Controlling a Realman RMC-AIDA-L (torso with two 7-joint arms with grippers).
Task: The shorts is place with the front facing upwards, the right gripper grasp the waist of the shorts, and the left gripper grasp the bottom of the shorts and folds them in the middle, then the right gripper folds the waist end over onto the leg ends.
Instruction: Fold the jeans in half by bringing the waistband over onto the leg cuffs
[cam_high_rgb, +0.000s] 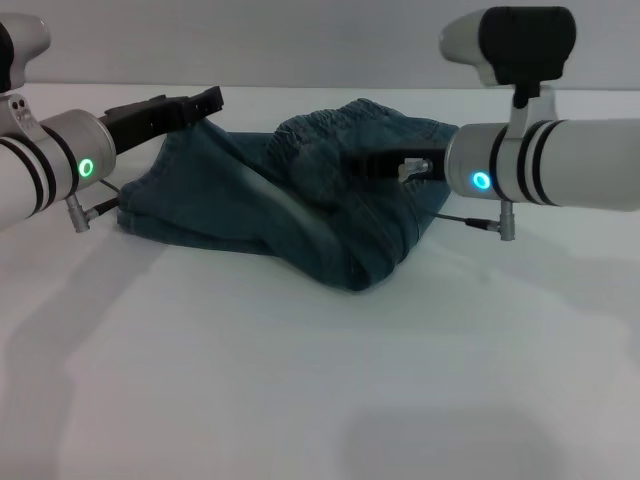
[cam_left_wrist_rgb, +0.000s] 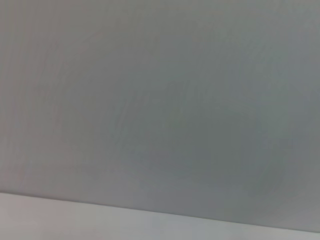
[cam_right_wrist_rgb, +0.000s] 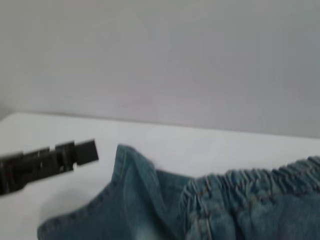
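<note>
The blue denim shorts (cam_high_rgb: 230, 200) lie folded lengthwise across the white table (cam_high_rgb: 300, 380). My right gripper (cam_high_rgb: 365, 162), on the arm with the cyan ring, is just opening over the shorts. The leg ends (cam_high_rgb: 140, 205) rest flat at the left. My left gripper (cam_high_rgb: 208, 98), on the arm with the green ring, hovers just above the far corner of the leg ends. In the right wrist view the left gripper (cam_right_wrist_rgb: 85, 152) stands a little apart from the hem corner (cam_right_wrist_rgb: 120, 150), with the ruched waist (cam_right_wrist_rgb: 250, 180) close by.
The left wrist view shows only the grey wall (cam_left_wrist_rgb: 160, 100) and a strip of table (cam_left_wrist_rgb: 75, 220). A grey wall (cam_high_rgb: 300, 40) rises behind the table's far edge. Bare white tabletop spreads in front of the shorts.
</note>
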